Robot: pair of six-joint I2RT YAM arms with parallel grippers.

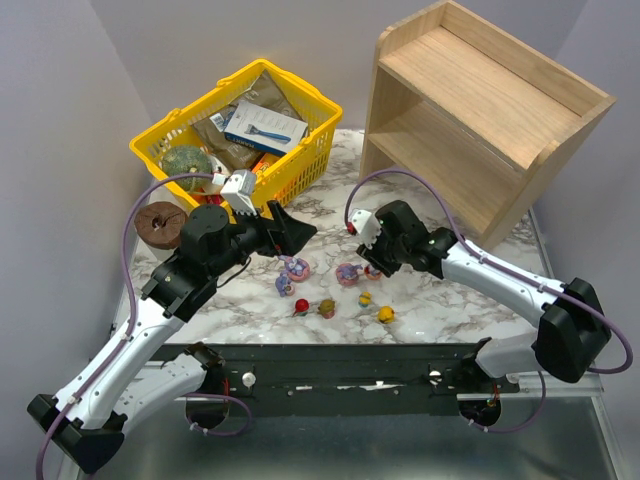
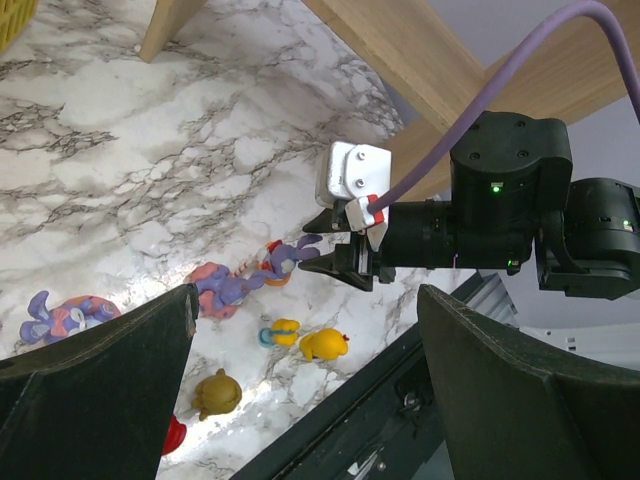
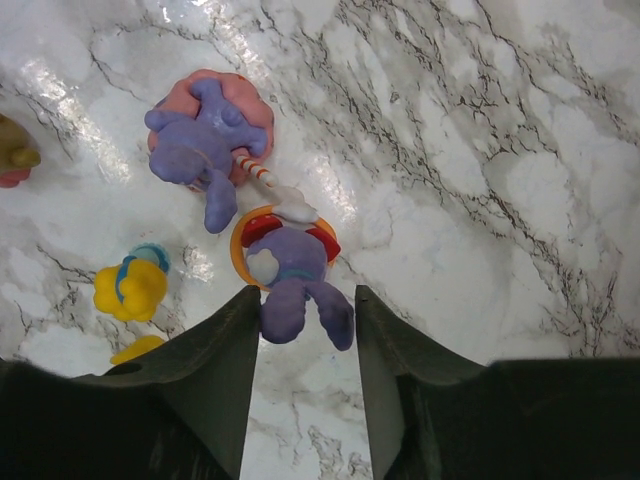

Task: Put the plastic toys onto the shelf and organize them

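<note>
The plastic toys lie in a cluster on the marble table between the two arms. My right gripper (image 3: 305, 300) is low over a purple long-eared toy (image 3: 290, 265) in an orange ring and straddles its two ears. The left finger touches one ear and a thin gap shows at the other, with the toy lying on the table. Beside it lie a second purple-pink toy (image 3: 205, 140) and a small yellow one (image 3: 130, 288). My left gripper (image 1: 300, 232) hangs wide open above the cluster, holding nothing. The wooden shelf (image 1: 480, 110) stands at the back right.
A yellow basket (image 1: 240, 130) of grocery boxes and a green gourd (image 1: 187, 162) stands at the back left, with a white roll with a brown top beside it. Red (image 1: 301, 305), olive (image 1: 326, 308) and yellow (image 1: 386, 314) toys lie near the table's black front rail (image 1: 340, 375).
</note>
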